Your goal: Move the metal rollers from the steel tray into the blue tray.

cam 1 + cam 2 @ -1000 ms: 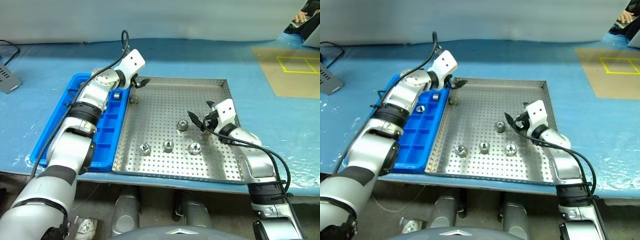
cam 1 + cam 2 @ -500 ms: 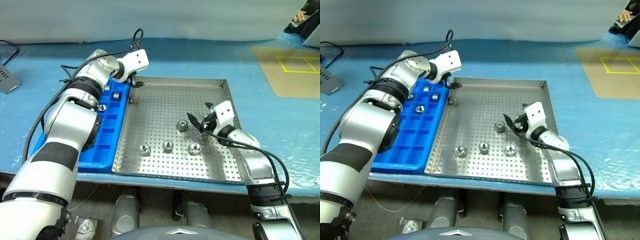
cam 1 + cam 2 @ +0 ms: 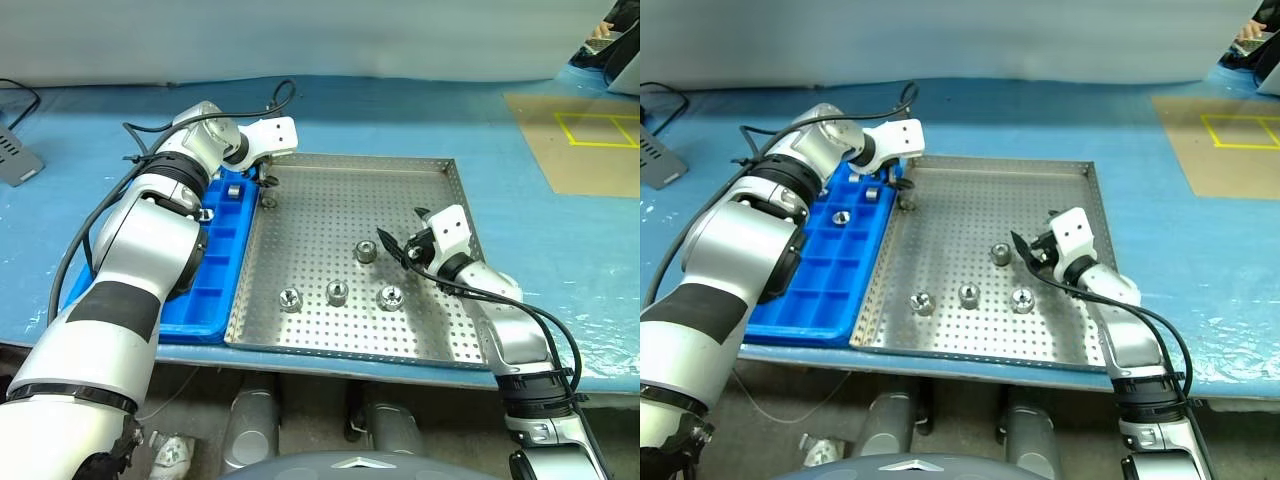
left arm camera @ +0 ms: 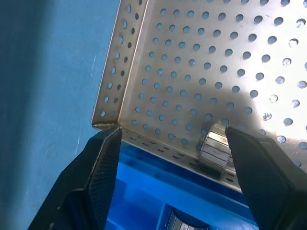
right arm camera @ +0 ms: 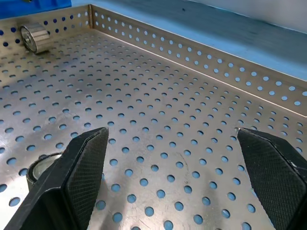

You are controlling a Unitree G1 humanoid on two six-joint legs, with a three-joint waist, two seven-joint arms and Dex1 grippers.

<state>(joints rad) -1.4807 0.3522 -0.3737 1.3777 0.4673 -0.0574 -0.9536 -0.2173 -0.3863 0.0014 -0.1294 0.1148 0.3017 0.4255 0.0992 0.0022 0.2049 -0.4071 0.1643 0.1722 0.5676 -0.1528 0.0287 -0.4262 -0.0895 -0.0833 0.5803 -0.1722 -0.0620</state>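
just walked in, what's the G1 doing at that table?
It is moving metal rollers from the steel tray into the blue tray. At least three rollers sit in blue compartments. Five are left in the steel tray: four mid-tray and one by the far left corner. The left gripper hangs open over that corner roller. The right gripper is open and empty beside the mid-tray roller.
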